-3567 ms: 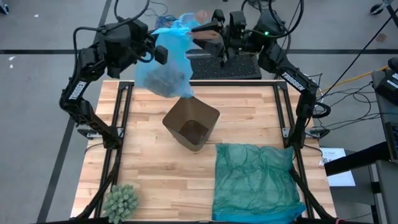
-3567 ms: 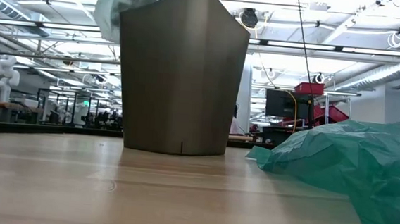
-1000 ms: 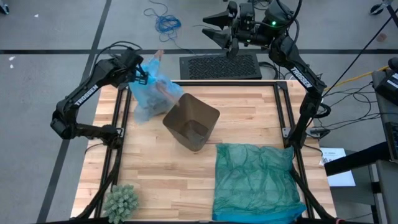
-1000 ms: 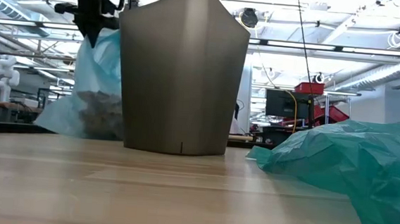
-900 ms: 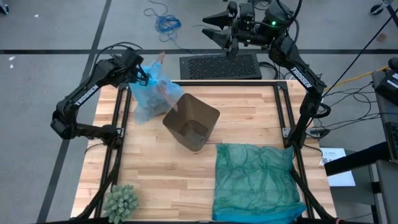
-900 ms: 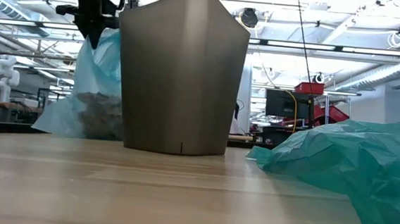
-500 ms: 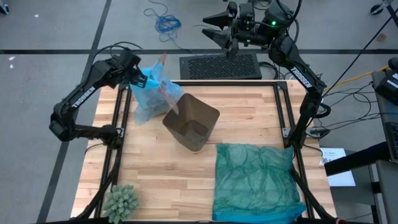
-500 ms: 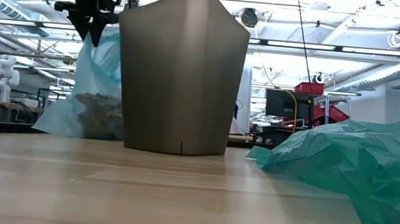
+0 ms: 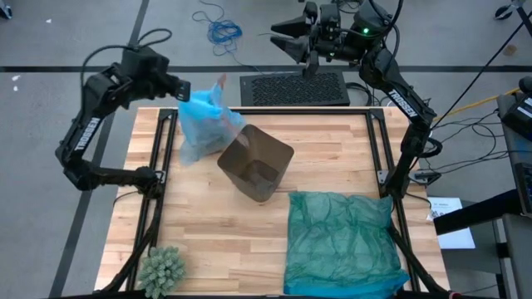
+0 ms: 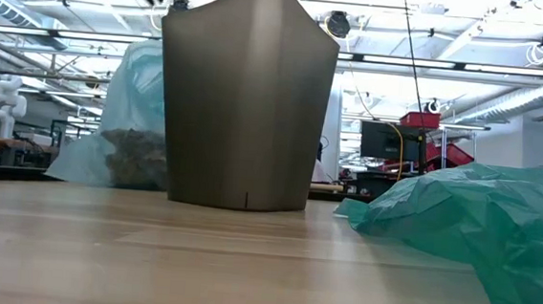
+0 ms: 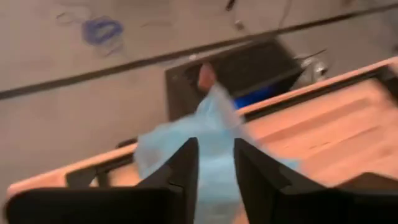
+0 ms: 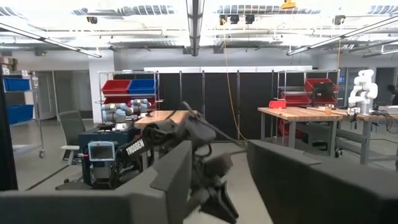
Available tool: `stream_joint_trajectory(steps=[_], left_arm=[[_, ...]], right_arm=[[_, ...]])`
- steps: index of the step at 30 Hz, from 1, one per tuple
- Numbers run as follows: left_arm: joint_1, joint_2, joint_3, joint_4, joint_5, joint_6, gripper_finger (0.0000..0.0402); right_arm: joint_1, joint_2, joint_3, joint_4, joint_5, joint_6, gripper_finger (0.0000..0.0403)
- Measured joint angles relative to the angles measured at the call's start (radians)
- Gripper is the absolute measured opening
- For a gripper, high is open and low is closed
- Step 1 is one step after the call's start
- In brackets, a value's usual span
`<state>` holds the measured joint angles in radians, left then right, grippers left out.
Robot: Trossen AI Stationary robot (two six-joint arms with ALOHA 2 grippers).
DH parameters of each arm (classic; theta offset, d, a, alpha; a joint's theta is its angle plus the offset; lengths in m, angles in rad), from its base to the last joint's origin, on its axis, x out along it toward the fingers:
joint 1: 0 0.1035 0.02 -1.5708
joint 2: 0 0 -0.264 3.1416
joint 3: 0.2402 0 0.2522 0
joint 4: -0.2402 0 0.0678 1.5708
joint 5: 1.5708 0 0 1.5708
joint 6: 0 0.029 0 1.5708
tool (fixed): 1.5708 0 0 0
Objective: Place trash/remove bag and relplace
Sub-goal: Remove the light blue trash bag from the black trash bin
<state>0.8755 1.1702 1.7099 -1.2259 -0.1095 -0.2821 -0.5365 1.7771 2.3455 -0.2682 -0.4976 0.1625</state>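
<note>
1. The bag, light blue with brown trash inside, sits on the table at its far left, touching the brown bin.
2. The left gripper hangs just above it, fingers parted, gripping nothing.
3. The right gripper waits beyond the far edge, open and empty.
4. Removal looks done; relining the bin remains, likely with the teal bag at near right.

Around your wooden tabletop you have grey floor crossed by a dark line, with a blue cable coil and a black grille mat beyond the far edge. Level across the table, you look into a workshop with ceiling strip lights. Red bins sit on shelving, black partition panels behind, and wooden workbenches stand alongside.
</note>
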Motion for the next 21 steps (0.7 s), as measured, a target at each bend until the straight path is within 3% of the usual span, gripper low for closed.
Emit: stream_joint_trajectory(steps=[6, 11, 15, 21], left_arm=[[-0.044, 0.006, 0.01, 0.093, 0.184, -0.033, 0.0007], [-0.097, 0.086, -0.057, 0.123, 0.266, -0.065, 0.0002], [-0.102, 0.163, -0.134, 0.17, 0.268, -0.105, 0.0002], [-0.058, 0.217, -0.27, 0.225, 0.276, -0.094, 0.0001]], right_arm=[[-0.001, 0.0, 0.0, 0.0, 0.0, 0.0, 0.0083], [-0.001, 0.0, 0.0, 0.0, 0.0, -0.023, 0.0034], [-0.001, 0.0, 0.0, 0.0, 0.0, -0.036, 0.0006], [-0.001, 0.0, 0.0, -0.016, -0.001, -0.036, 0.0004]])
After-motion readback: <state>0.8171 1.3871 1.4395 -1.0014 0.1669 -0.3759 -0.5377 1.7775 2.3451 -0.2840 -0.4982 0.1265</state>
